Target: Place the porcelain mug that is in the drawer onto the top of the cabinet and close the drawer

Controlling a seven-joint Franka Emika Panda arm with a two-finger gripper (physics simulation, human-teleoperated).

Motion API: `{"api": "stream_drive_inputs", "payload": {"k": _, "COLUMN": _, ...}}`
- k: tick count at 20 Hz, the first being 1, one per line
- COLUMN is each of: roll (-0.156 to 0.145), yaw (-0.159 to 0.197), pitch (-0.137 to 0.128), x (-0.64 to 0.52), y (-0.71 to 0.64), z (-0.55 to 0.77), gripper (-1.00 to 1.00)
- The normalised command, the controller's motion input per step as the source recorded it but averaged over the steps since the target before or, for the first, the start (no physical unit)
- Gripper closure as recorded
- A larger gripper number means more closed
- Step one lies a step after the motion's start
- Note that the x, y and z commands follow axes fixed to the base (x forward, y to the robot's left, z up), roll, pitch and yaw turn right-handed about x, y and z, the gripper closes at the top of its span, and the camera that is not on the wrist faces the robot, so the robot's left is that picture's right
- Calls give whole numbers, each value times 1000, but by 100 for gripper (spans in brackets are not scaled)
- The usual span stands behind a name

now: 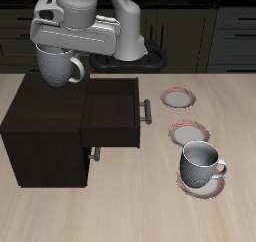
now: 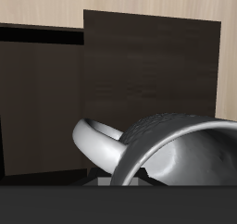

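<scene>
So the gripper has the porcelain mug clamped by the rim and it's hanging up in the air, above the back part of the cabinet top. You can't really see the fingers in the exterior view because the arm's bulk covers them, but the mug is clearly off any surface and tucked right under the hand, so I'd call that a firm hold on it. In the wrist view the mug fills the frame close up, loop handle sticking out sideways, with the dark cabinet top and the pulled-out drawer below it.

The drawer is wide open, its grey bar handle sticking out toward the plates. Looks empty from here, though I can't see all the way inside.

Off to the side there's a second, matching mug sitting on a plate near the table's front edge, plus two more bare plates farther back. Not our problem.

My read: we're in the carry-and-place step. Next move is to lower the mug straight down onto the flat top, well clear of the edge, let go, lift out, then go around to the handle and push the drawer shut.
</scene>
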Motion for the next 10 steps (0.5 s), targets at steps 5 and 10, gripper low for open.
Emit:
{"api": "stream_drive_inputs", "payload": {"k": 5, "roll": -16, "yaw": 14, "pitch": 32, "x": 66, "y": 45, "z": -315, "gripper": 100}}
{"api": "stream_drive_inputs", "payload": {"k": 10, "roll": -42, "yaw": -24, "pitch": 25, "x": 89, "y": -76, "z": -218, "gripper": -100}}
